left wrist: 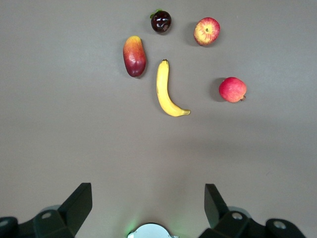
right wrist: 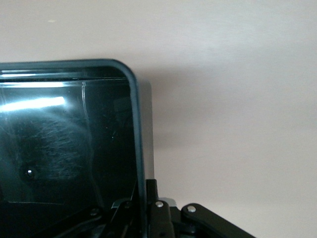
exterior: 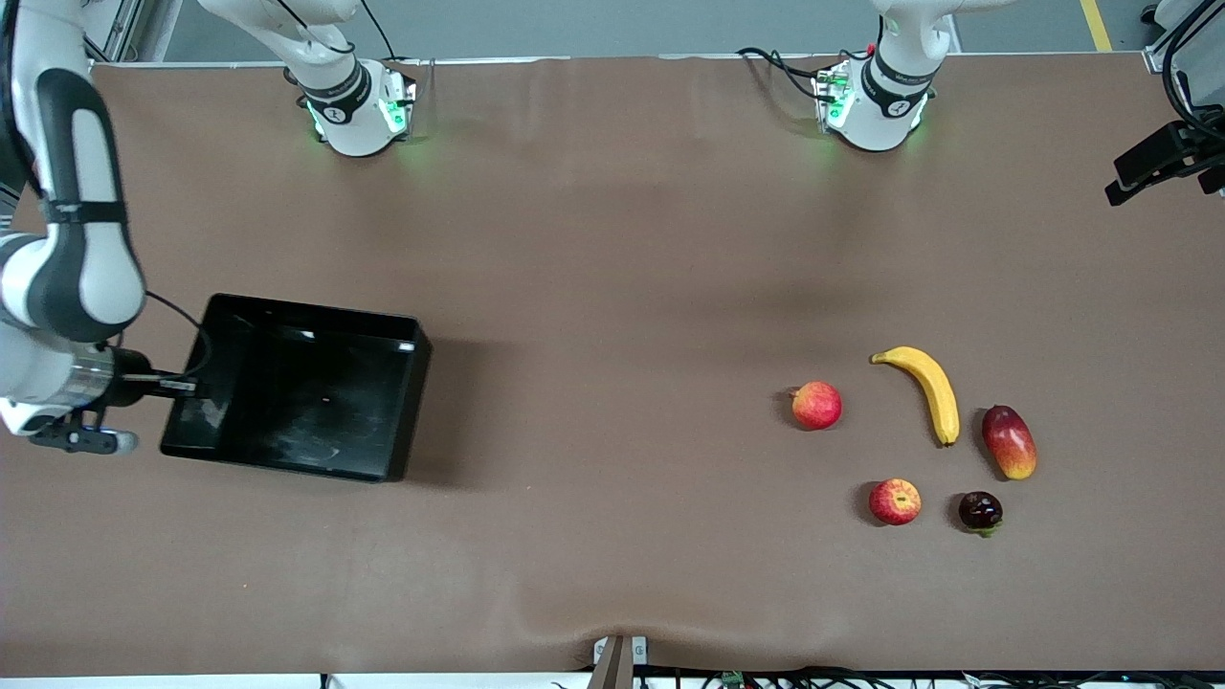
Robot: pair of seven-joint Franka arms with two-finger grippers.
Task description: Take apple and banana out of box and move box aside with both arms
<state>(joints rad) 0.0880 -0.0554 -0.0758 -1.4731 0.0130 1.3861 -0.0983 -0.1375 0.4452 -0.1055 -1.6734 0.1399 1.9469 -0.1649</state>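
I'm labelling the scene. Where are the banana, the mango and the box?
banana (exterior: 933, 388): front view, middle of its curved body.
mango (exterior: 1010, 442): front view, centre of the fruit.
box (exterior: 316, 318): front view, on its wall toward the robots' bases.

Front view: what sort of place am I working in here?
Likely a robotics lab bench, not a kitchen: brown cloth-covered table, two bolted-down arm bases, staged fruit like the long yellow banana, and a glossy black plastic bin.

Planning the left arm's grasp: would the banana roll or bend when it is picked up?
The banana lies flat on its curved side, so it probably won't roll. It looks stiff and smooth-skinned, so it may slip or pivot if it is gripped near one tip.
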